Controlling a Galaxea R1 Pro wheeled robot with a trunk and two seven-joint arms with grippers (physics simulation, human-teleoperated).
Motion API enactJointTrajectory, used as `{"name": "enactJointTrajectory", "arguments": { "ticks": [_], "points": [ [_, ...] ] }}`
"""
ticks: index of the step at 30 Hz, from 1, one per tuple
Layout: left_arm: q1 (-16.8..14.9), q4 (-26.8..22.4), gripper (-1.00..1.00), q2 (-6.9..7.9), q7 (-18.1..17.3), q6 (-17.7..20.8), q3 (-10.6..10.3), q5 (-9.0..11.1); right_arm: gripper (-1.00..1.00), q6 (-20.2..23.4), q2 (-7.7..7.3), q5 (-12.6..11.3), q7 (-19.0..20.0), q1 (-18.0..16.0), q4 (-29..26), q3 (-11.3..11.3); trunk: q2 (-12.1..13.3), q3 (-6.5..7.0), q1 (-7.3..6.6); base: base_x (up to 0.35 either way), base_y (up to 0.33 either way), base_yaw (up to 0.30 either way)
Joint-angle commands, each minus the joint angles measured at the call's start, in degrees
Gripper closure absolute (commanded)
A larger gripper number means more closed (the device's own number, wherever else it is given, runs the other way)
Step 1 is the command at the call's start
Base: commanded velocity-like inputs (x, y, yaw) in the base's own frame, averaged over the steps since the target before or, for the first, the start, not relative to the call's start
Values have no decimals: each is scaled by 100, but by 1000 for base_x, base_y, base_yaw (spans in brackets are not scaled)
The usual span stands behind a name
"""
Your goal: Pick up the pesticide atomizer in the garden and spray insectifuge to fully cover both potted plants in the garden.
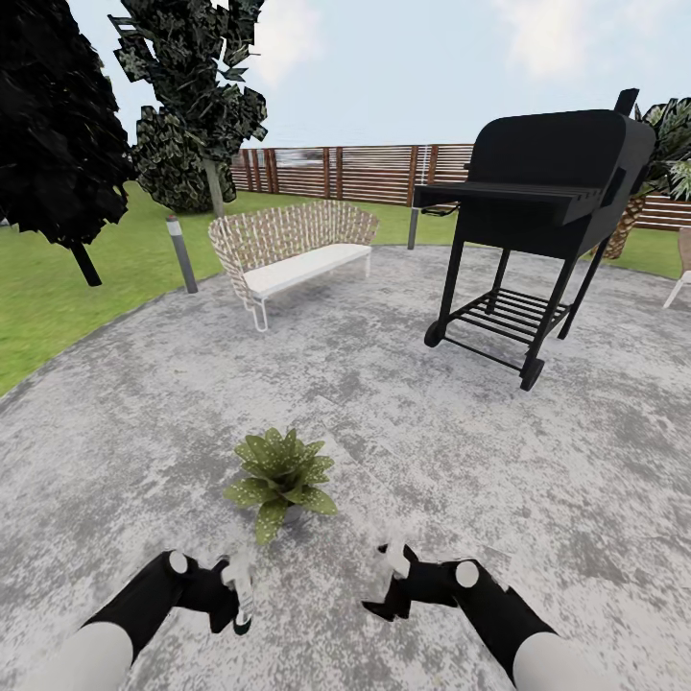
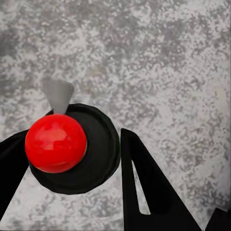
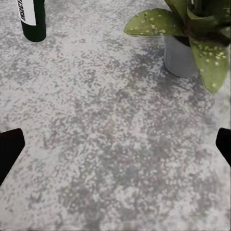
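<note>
Holding entry, item 1: atomizer [image 1: 240, 600], dark green with a pale label, between the fingers [image 2: 144, 192] of your left gripper [image 1: 236, 603]. One finger touches its round top and the other sits at its edge, so the gripper is clamped on it. From the left wrist, the cap is a red dome on a dark disc with a grey nozzle. The right wrist view shows its lower body [image 3: 33, 19] over the patio [image 1: 403, 413]; you cannot tell there whether the base touches the ground.

Item 2: plant [image 1: 281, 475], speckled leaves in a pale grey pot [image 3: 179, 57], on the patio just ahead of both grippers, near the atomizer.

Item 3: your right gripper [image 1: 389, 585], fingers spread wide with nothing between them, above bare patio beside the plant.

Item 4, far side of the patio: woven bench [image 1: 293, 245], black grill [image 1: 537, 192].

Item 5, surround: lawn [image 1: 58, 288], slatted fence [image 1: 336, 173], trees [image 1: 182, 96].
</note>
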Motion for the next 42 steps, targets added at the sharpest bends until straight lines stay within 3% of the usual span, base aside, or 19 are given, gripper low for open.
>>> {"name": "enactJointTrajectory", "arguments": {
  "ticks": [1,4,6,8,10,12,14,16,18,24,33,39,42],
  "points": [
    [61,27,100,-11,96,1,23,139,-100,-35,-46,50,-233,0,101,-54,-2,-4,-1,0,0,0],
    [273,210,100,-7,552,-235,26,1304,-100,-46,-114,40,-1583,10,1059,-550,-2,-4,-1,0,0,0],
    [471,310,100,4,921,-411,26,1788,-100,-70,-120,29,-2522,11,1640,-795,-2,-4,-1,0,0,0],
    [694,371,100,-8,1694,-495,26,2137,-100,-86,-53,17,-3524,13,2075,-893,-2,-4,-1,0,0,0],
    [811,571,100,-45,2430,-608,26,2509,-100,-167,29,8,-4187,34,2193,-923,-2,-4,-1,0,0,0],
    [864,929,100,-66,3144,-987,26,2983,-100,-626,57,2,-4825,194,2240,-974,-2,-4,-1,0,0,0],
    [883,1297,100,-71,3853,-1366,26,3520,-100,-1460,65,3,-5557,511,2260,-1306,-2,-4,-1,0,0,0],
    [891,1556,100,-69,4241,-1480,26,3842,-100,-1927,67,7,-6060,745,2261,-1701,-2,-4,-1,0,0,0],
    [902,1784,100,-46,4565,-1550,26,4130,-100,-2101,52,12,-6260,854,2265,-1885,-2,-4,-1,0,0,0],
    [1102,1879,100,-47,4503,-1550,17,4022,-100,-2068,247,-12,-6256,747,2379,-1922,-2,-5,-1,0,0,0],
    [1158,1921,100,-33,4507,-1564,17,4048,-100,-2086,-28,-27,-6278,974,2669,-1922,-2,-5,-1,0,0,0],
    [1168,1921,100,-33,4515,-1575,24,4055,-100,-2089,-20,-15,-6268,995,2765,-1913,-2,4,-1,0,0,0],
    [1172,1921,100,-33,4516,-1578,26,4210,-100,-2089,-20,-14,-6264,996,2767,-1913,-2,27,-1,0,0,0]
  ]
}}
